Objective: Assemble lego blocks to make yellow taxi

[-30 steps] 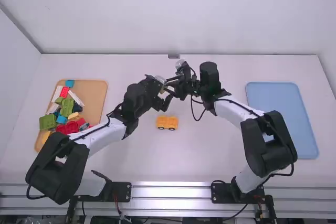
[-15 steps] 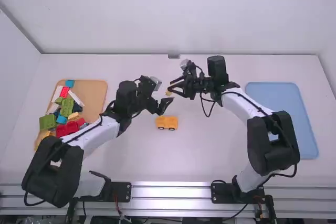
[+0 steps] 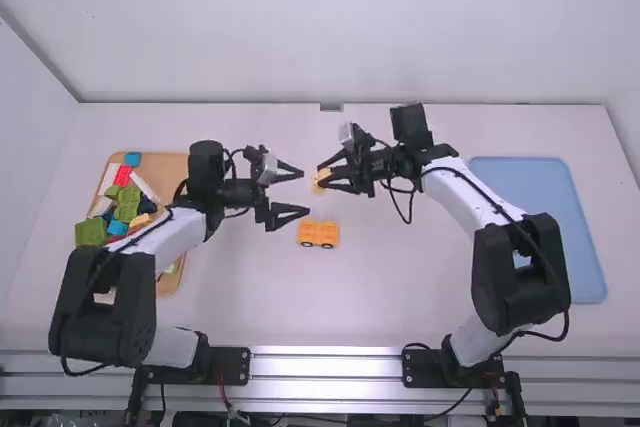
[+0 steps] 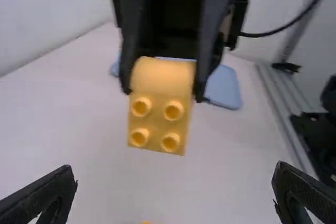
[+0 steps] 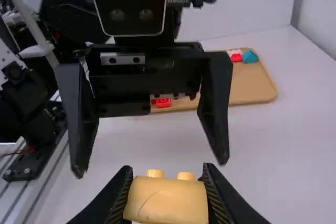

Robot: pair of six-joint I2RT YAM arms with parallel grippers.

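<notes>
As right jaws pinch the yellow block (image 4: 160, 82), its studs (image 4: 174, 110) face left jaws (spread).

The white table (image 3: 400, 297) bears a plain tan tray (image 3: 178, 172) toward nine o'clock, its blocks (image 3: 127, 204) red, green, blue, white and yellow, and a plain pale blue tray (image 3: 540, 227) toward three o'clock. Near the centre, the car (image 3: 318, 230) is orange-yellow with black wheels (image 3: 327, 245). At twelve o'clock from it, the orange-yellow brick (image 4: 160, 127) has a two-by-two pattern of round studs.
</notes>
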